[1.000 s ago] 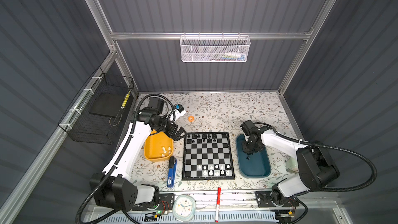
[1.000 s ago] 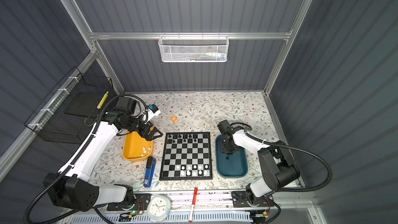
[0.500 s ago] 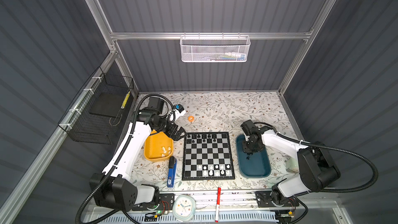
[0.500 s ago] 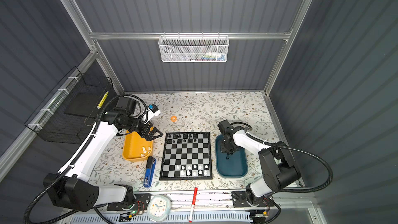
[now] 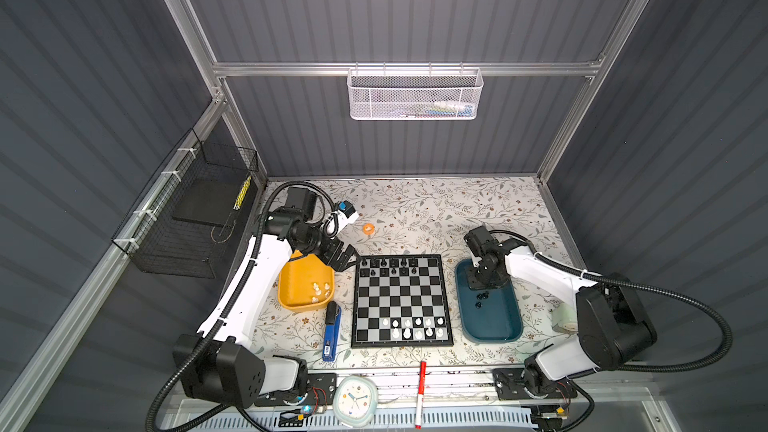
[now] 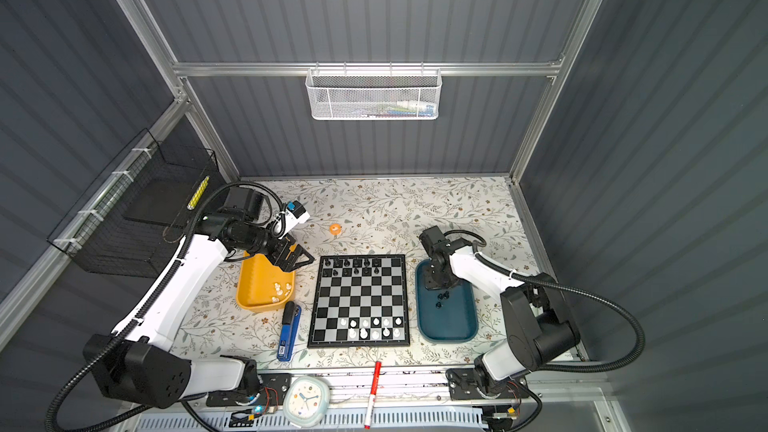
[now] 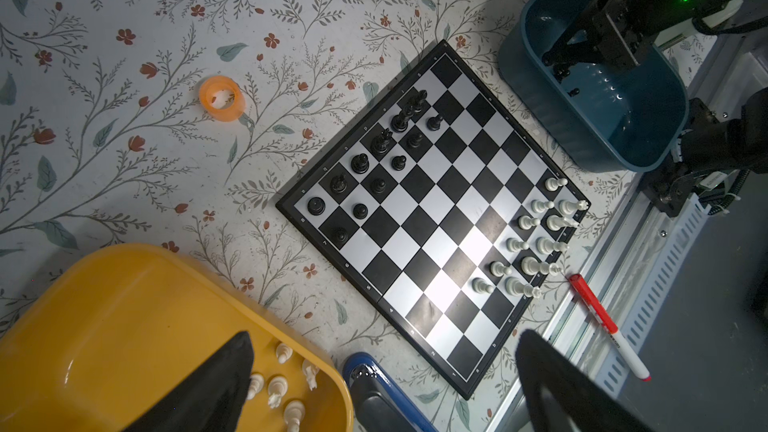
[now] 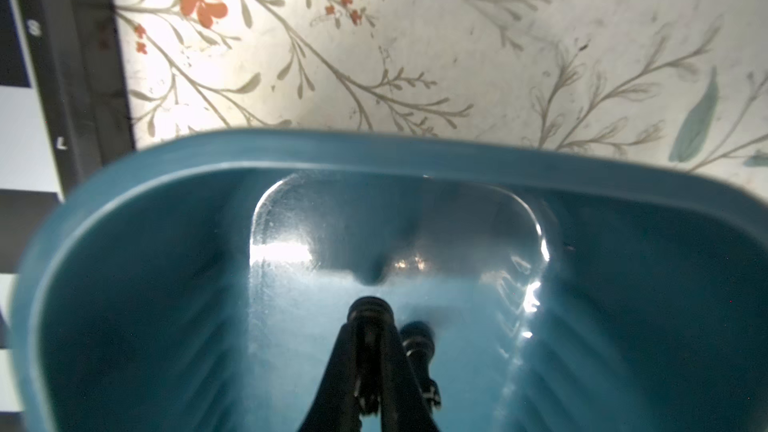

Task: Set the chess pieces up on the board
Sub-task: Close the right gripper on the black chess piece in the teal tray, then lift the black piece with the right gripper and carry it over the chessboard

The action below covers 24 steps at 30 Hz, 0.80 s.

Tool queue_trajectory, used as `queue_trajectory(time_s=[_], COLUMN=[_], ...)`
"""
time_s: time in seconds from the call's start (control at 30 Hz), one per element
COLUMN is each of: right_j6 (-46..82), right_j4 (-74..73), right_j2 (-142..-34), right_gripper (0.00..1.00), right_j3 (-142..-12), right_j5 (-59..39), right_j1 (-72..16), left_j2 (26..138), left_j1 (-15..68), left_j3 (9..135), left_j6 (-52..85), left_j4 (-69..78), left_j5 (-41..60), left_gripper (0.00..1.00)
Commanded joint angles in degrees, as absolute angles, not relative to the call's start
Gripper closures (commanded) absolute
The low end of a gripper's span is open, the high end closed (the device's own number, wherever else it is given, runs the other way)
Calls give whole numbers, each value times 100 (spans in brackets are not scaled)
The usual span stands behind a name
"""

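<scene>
Top views: twin cameras, high overhead, facing down and slightly toward the back wall; distant; both cover the whole counter.
Left wrist view: moderately near, slanting down across the board; shares board, yellow tray and teal tray with them.
Right wrist view: very close, inside the teal tray.

Left gripper wide; right gripper tight on black piece
</scene>
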<state>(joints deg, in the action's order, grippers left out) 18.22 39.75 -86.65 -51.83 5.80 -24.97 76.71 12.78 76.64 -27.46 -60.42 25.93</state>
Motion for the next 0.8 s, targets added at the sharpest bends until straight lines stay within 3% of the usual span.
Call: queue_trajectory(time_s=[0.0,0.77], right_j6=[1724,1662], right_j4=[4325,5423], right_j2=[-8636,-8201], right_gripper=[90,90], right_j3=[-5326,-6298], right_j5=[604,357], right_j1=[-2520,-2514], left_j2=[7576,7507], left_j1=[1267,1266], left_j3=[7677,7620], left_j6=[-2767,-2999], left_j4=[-6146,-6109], left_j5=[2559,2281], left_gripper=[0,1])
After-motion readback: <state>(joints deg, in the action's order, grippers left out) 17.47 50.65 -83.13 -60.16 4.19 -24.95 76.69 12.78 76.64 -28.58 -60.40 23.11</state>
